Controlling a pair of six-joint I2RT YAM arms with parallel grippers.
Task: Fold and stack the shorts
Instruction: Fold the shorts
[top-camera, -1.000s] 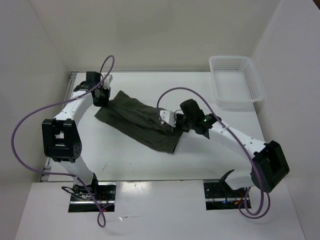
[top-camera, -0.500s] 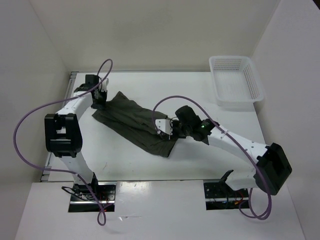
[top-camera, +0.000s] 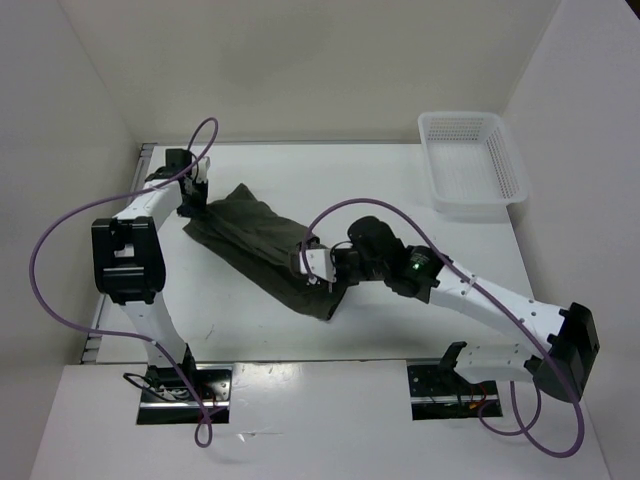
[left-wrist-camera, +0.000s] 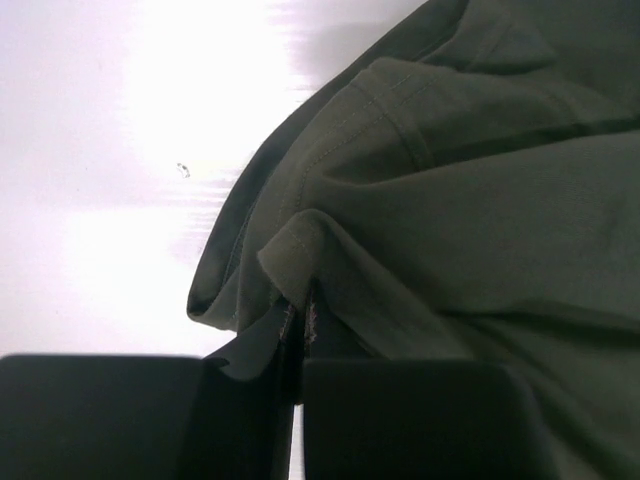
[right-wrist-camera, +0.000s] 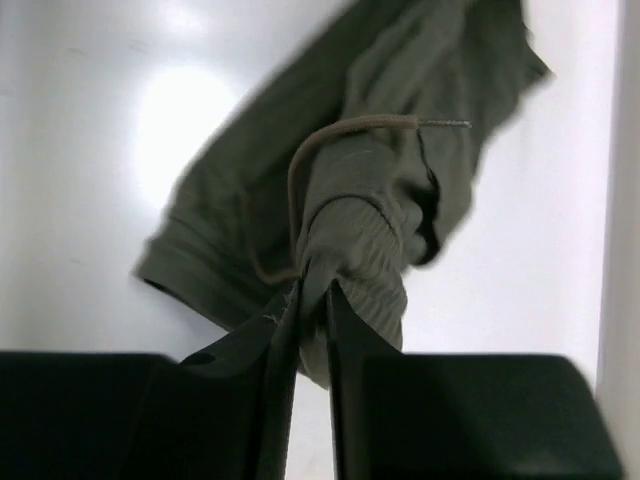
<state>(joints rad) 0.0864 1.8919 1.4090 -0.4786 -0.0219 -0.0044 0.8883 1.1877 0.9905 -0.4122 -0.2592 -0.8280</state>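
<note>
From above, the shorts (top-camera: 262, 245) lie stretched slantwise across the bench (top-camera: 400, 190). The left gripper (top-camera: 192, 198) is at their far corner and the right gripper (top-camera: 308, 266) at the near end, likely to pull them taut for folding.

Left wrist: jaws pinched together on a stitched hem of wrinkled olive cloth.

Right wrist: jaws clamp a bunched ribbed waistband, with a drawstring (right-wrist-camera: 370, 119) looping out.

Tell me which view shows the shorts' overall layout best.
Top external: the whole shorts lie diagonally on the table between the left end effector and right end effector. Left wrist shows only a pinched hem corner; right wrist shows a bunched, blurry end with the drawstring.
</note>
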